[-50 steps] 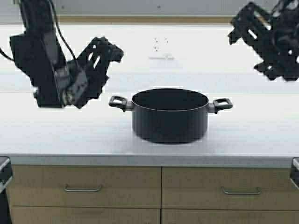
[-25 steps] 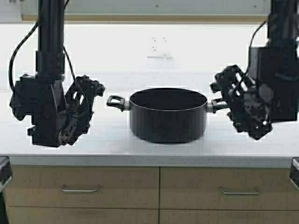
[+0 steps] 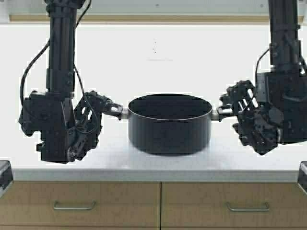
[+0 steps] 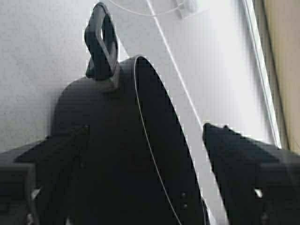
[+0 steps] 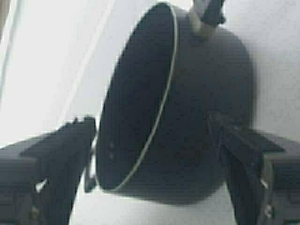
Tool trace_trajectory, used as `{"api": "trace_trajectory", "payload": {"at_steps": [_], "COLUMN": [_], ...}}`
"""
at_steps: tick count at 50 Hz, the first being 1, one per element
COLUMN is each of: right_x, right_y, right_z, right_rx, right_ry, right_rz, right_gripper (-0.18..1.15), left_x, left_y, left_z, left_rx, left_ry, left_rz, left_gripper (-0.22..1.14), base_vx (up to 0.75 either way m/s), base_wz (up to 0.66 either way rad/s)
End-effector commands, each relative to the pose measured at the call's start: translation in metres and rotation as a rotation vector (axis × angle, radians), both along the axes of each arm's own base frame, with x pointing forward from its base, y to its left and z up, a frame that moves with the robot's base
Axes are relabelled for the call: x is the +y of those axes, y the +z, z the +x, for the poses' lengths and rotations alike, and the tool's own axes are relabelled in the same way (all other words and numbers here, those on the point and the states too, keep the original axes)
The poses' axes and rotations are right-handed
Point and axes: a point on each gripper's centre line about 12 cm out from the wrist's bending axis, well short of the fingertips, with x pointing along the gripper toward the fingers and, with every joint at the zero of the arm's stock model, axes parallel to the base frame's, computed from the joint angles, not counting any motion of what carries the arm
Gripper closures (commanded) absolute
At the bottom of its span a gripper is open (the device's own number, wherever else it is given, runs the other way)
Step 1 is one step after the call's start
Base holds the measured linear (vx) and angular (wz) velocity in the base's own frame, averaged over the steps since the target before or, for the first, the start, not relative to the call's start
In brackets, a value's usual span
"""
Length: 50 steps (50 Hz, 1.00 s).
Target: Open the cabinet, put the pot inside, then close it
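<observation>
The surface (image 3: pixel 57 170) is a pale white counter running the full width of the high view, with a white wall behind it and a tan strip along the wall's top. Its front edge sits just above two beige drawers (image 3: pixel 81 203) with horizontal silver pulls; the open upper cabinet's doors show at the top left and right edges.

The pot (image 3: pixel 169 125) stands upright near the middle of the surface, a little back from the front edge, empty, with its loop handles pointing left and right. Bare counter lies behind it up to the wall and in front of it to the edge.

The left claw (image 3: pixel 103 109) is down at the pot's left handle, its fingers (image 4: pixel 47 159) spread wide to either side of the pot's near side in the left wrist view, not closed on anything. The right claw (image 3: pixel 233 108) is at the right handle (image 3: pixel 221 112), also wide, its fingers (image 5: pixel 56 159) straddling the pot's near side in the right wrist view. Whether either claw touches a handle I cannot tell. Both arms descend from above, flanking the pot, with open counter outboard of each.
</observation>
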Motion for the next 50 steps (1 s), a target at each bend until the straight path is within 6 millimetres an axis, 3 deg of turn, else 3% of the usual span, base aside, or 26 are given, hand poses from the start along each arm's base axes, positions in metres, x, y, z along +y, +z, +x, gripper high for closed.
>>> {"api": "trace_trajectory", "payload": {"at_steps": [1, 24, 34, 43, 50], "right_x": [0.0, -0.007, -0.001, -0.01, -0.019], "right_y": [-0.002, -0.029, -0.046, -0.058, -0.059], "right_z": [0.001, -0.012, 0.017, 0.045, 0.071], "right_rx": [-0.027, 0.05, -0.037, -0.106, -0.16], "right_ry": [0.0, -0.01, -0.053, -0.135, -0.159], "right_rz": [0.027, 0.058, 0.094, 0.126, 0.163], "right_gripper": [-0.05, -0.05, -0.05, -0.05, -0.05], "left_x": [-0.004, -0.014, -0.022, -0.043, -0.046], "left_y": [0.007, 0.003, -0.011, -0.021, -0.028], "left_z": [0.003, 0.008, 0.032, 0.06, 0.08], "left_rx": [-0.026, -0.048, -0.073, -0.083, -0.083], "left_ry": [-0.007, -0.001, 0.027, 0.006, 0.029], "left_rz": [-0.018, -0.033, -0.078, -0.147, -0.168], "left_gripper": [-0.11, -0.11, -0.11, -0.11, -0.11], "base_vx": [0.19, 0.12, 0.0, -0.03, -0.01], "base_wz": [0.01, 0.02, 0.0, 0.0, -0.01]}}
